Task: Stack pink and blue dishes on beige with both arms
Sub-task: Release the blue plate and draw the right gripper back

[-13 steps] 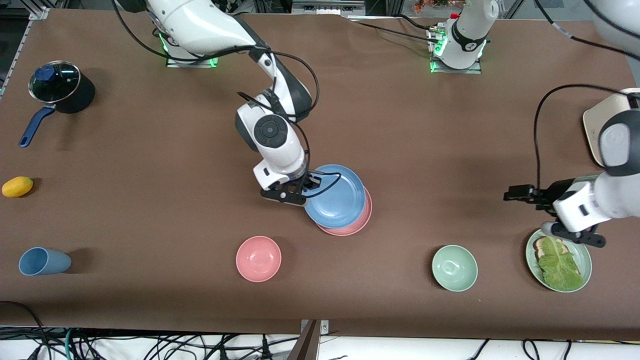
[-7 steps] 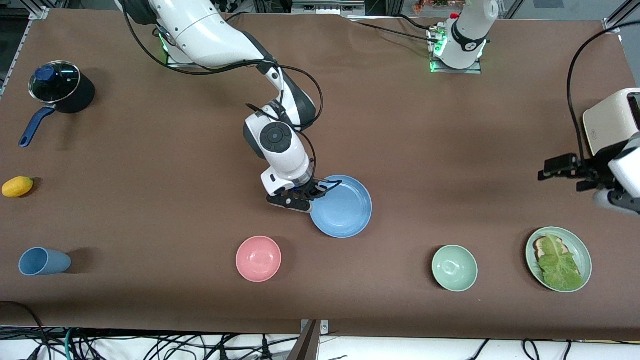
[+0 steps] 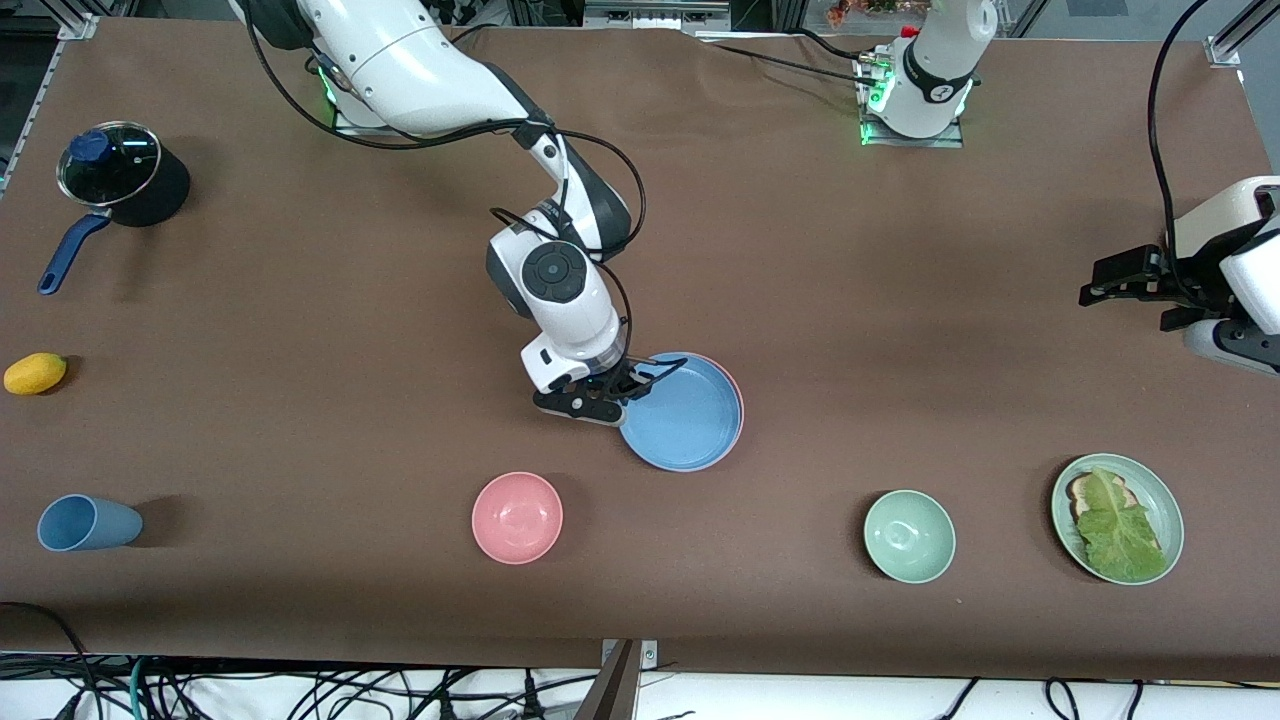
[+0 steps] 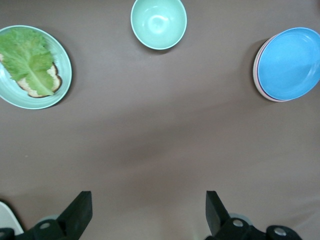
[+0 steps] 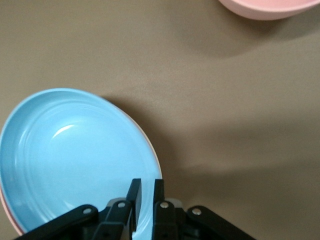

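Note:
The blue plate [image 3: 685, 412] lies on the pink plate [image 3: 738, 400] in the middle of the table, and only a thin pink crescent shows past its rim. My right gripper [image 3: 630, 385] sits at the blue plate's rim on the side toward the right arm's end. In the right wrist view its fingers [image 5: 147, 192] stand a narrow gap apart astride the blue plate's [image 5: 70, 155] rim. My left gripper [image 3: 1100, 283] hangs wide open and empty [image 4: 147, 212] over bare table at the left arm's end. The beige plate shows in no view.
A pink bowl [image 3: 517, 517] and a pale green bowl [image 3: 909, 536] stand nearer the front camera. A green plate with lettuce on bread [image 3: 1117, 518] and a cream toaster [image 3: 1215, 225] are at the left arm's end. A blue cup [image 3: 85, 522], a yellow fruit [image 3: 35, 373] and a lidded pot [image 3: 115, 175] are at the right arm's end.
The right arm carried the blue plate down onto the pink plate, and its fingers have parted slightly. The left gripper rose from over the lettuce plate toward the toaster.

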Robot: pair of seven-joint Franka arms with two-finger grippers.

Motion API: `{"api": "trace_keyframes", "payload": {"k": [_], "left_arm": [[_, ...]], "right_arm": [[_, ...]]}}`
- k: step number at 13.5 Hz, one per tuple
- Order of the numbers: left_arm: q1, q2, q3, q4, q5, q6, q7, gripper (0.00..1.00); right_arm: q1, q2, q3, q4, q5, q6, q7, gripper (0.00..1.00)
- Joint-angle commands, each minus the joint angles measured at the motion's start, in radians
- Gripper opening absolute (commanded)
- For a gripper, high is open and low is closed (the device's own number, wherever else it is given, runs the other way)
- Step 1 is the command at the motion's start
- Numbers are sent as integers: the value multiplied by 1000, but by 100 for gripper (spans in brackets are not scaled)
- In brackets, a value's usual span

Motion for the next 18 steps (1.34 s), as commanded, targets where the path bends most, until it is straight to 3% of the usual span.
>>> {"api": "trace_keyframes", "payload": {"k": [1, 2, 4, 8, 11, 14, 18], "left_arm": [[-16, -24, 5, -5, 53, -9, 14, 100], [-19, -45, 8, -4, 56, -10, 14, 100], [-29, -83, 9, -5, 59, -10, 11, 100], [-114, -129, 110, -18, 57, -57, 9, 100], [-120, -187, 118, -82, 56, -84, 11, 100], [-144, -255, 118, -180, 56, -58, 8, 100], [-148, -281, 129, -223, 56, -51, 5, 100]], "right_arm": [[11, 6, -6, 25, -33, -3, 22, 76], [10, 3, -7, 25, -33, -4, 14, 100], [-11, -18, -23, 27, -33, -18, -12, 100], [-158, -164, -40, 25, -8, -301, -281, 100], [-261, -273, -43, 2, 28, -479, -478, 100], [-356, -417, -46, -88, 82, -584, -683, 100], [-387, -610, -73, -177, 82, -719, -717, 100]]}}
